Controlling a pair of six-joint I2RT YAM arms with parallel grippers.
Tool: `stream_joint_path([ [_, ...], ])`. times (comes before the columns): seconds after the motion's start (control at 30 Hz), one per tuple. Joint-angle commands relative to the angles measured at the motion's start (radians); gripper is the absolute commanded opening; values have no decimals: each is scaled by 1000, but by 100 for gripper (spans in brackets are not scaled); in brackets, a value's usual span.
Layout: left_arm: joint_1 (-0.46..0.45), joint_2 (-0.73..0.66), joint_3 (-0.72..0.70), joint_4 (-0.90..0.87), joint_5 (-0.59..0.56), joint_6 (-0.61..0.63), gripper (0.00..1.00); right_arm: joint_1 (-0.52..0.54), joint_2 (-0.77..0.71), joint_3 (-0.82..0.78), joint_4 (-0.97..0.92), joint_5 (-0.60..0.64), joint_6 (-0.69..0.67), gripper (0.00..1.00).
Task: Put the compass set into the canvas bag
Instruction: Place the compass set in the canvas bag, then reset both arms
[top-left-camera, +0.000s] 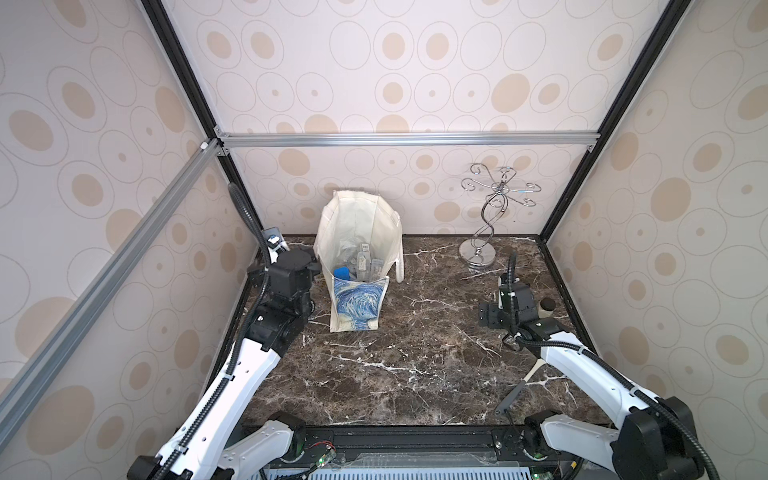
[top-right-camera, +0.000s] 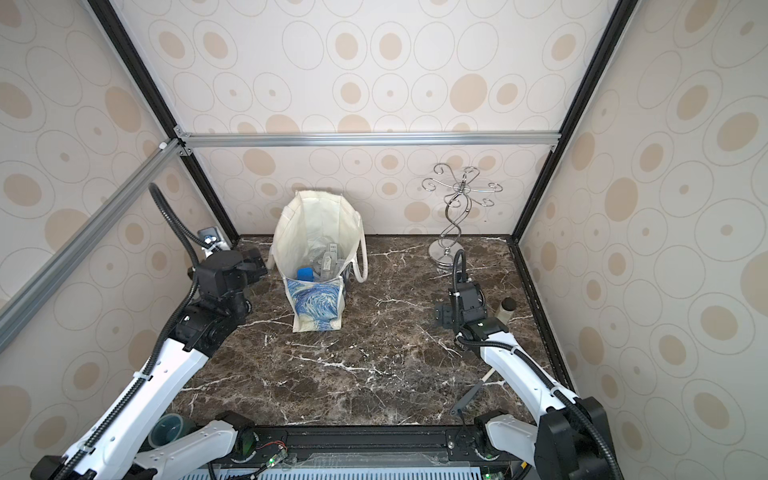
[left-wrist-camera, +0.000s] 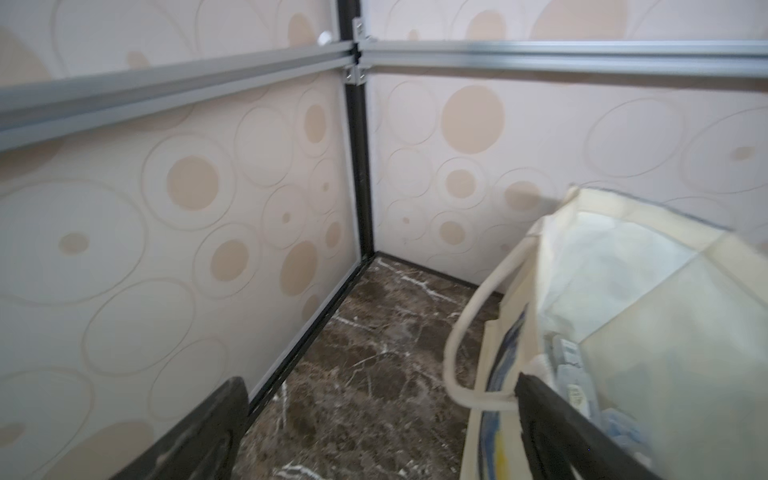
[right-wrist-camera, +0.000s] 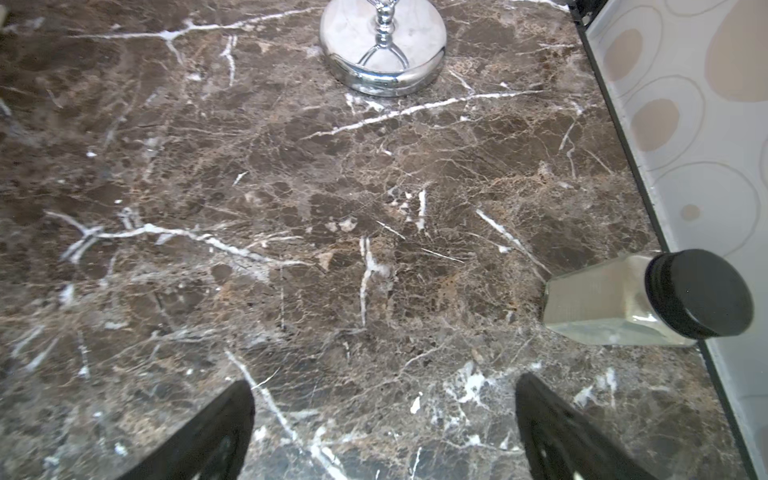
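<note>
Both the left gripper (left-wrist-camera: 380, 380) and right gripper (right-wrist-camera: 384, 382) stand wide open and empty above the brown marble table (top-left-camera: 415, 353). Far left stands the tall cream canvas bag (top-left-camera: 355, 305) with blue swirl print, the clear-packed grey compass set (top-left-camera: 365, 261) inside.

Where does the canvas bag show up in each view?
Both top views: bag stands left of centre, near the back wall, painted face toward the camera.
Left wrist: bag close up, beside the open left gripper.
Right wrist: not in it.
Shared landmark: the black corner post near the bag; the right wrist shares the marble table.
</note>
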Motion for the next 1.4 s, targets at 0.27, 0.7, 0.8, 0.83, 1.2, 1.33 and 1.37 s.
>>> stream_joint_path([
  [0.27,125,19,-398,177,59,-129,100,-66,150,-119,393,42,-128,100],
  [0.7,210,35,-689,833,150,67,100,-216,345,-353,1140,-188,-206,100],
  [0.8,233,104,-731,985,191,82,100,-217,371,-328,1127,-143,-190,100],
  [0.83,240,134,-740,1025,194,83,100,-217,361,-307,1064,-129,-184,100],
  [1.2,295,412,-772,1346,317,140,100,-217,362,-300,1059,-129,-181,100],
  [1.33,305,493,-896,1718,373,213,100,-217,363,-300,1063,-128,-181,100],
  [1.37,304,483,-915,1750,404,219,100,-217,363,-300,1062,-128,-181,100],
])
